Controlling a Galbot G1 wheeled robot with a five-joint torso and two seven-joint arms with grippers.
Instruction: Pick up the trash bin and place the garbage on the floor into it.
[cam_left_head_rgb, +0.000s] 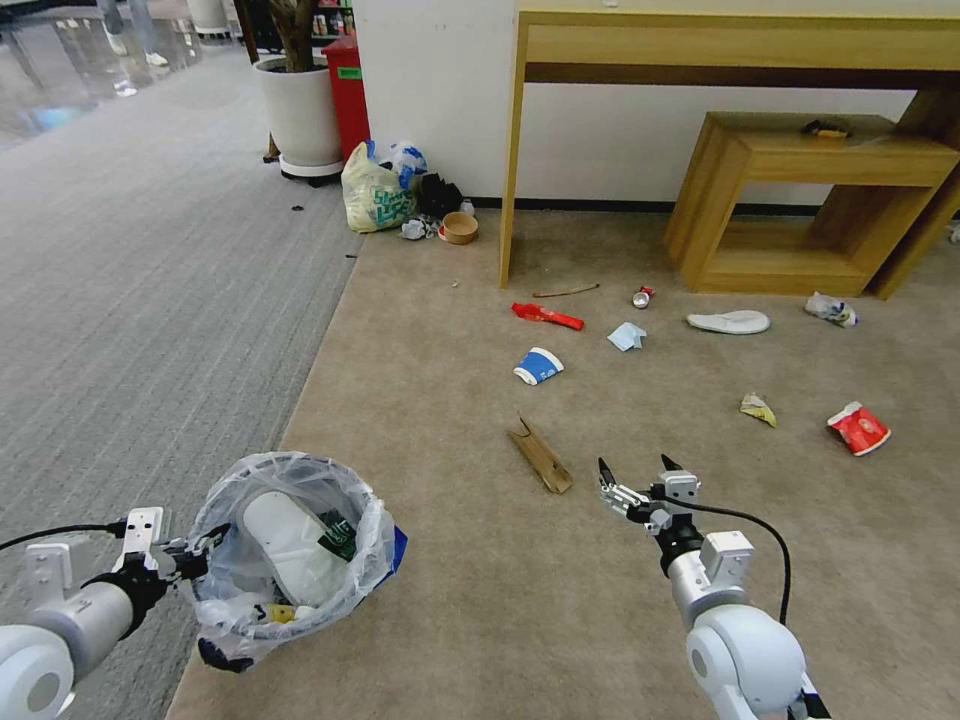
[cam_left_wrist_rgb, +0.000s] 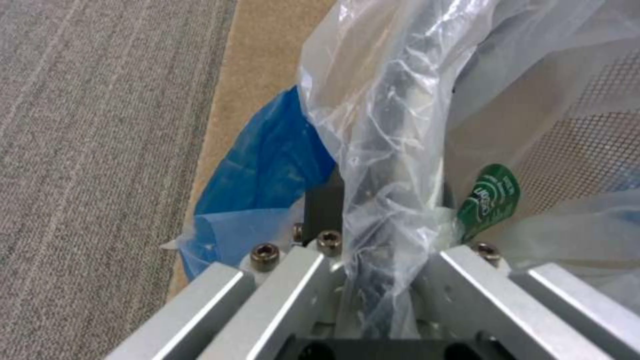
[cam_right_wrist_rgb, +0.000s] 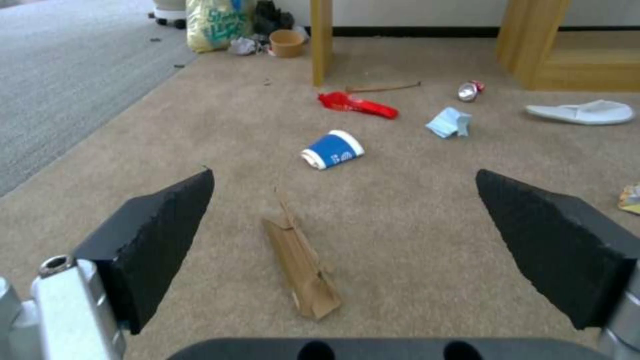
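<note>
Tan carpet floor (cam_left_head_rgb: 450, 600) bears cardboard (cam_left_head_rgb: 540, 456), cups (cam_left_head_rgb: 538, 365), slipper (cam_left_head_rgb: 729, 322), wrapper (cam_left_head_rgb: 547, 316).

Crinkly clear plastic bin liner (cam_left_head_rgb: 225, 590)

At lower left we see the trash bin (cam_left_head_rgb: 290, 555), bag-lined, a white slipper (cam_left_head_rgb: 290, 545) inside. Across the tan floor (cam_left_head_rgb: 450, 330) at centre and right lie brown cardboard (cam_left_head_rgb: 540, 456), a blue-white cup (cam_left_head_rgb: 538, 365), a red wrapper (cam_left_head_rgb: 547, 316), another slipper (cam_left_head_rgb: 729, 321).

No readable text; green lettering on yellowish bag (cam_left_head_rgb: 376, 197) illegible, white print on green label (cam_left_wrist_rgb: 492, 197) in trash bin (cam_left_head_rgb: 290, 548) illegible, blue cup (cam_right_wrist_rgb: 332, 149) logo too small
</note>
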